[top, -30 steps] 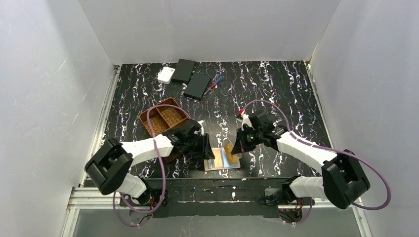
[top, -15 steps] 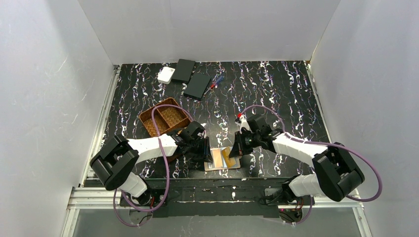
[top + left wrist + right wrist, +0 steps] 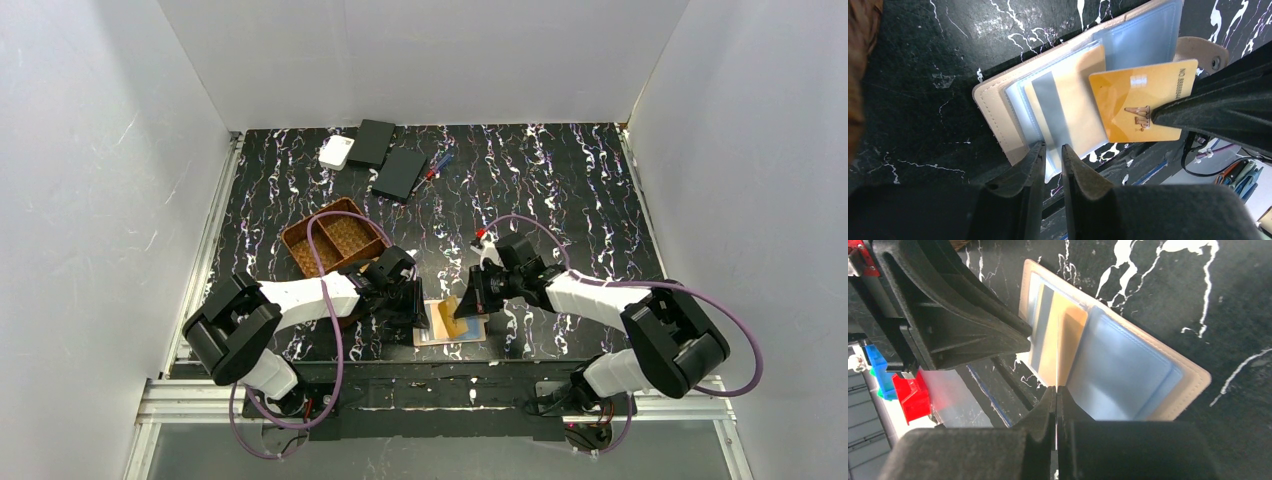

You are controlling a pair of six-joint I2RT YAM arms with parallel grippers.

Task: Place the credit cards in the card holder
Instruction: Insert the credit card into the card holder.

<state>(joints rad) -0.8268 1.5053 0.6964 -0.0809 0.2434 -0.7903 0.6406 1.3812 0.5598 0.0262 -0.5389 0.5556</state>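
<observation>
The tan card holder (image 3: 428,337) lies open near the table's front edge. In the left wrist view its tan rim (image 3: 993,117) frames clear pockets, one holding a card with a grey stripe (image 3: 1073,112). My left gripper (image 3: 421,313) (image 3: 1052,148) is nearly closed, its fingers still apart around the edge of a clear pocket. My right gripper (image 3: 472,297) (image 3: 1056,389) is shut on an orange-gold credit card (image 3: 456,317) (image 3: 1140,105) and holds it tilted over the holder's pockets (image 3: 1118,370). In the right wrist view the card shows only edge-on.
A brown woven divided tray (image 3: 330,240) stands just behind my left arm. A white box (image 3: 336,152), two flat black boxes (image 3: 372,143) (image 3: 400,173) and pens (image 3: 437,165) lie at the back. The holder lies close to the front table edge.
My right gripper has moved left and down with the orange card, bringing it over the open holder. My left gripper shifted slightly toward the holder, then stayed still.
</observation>
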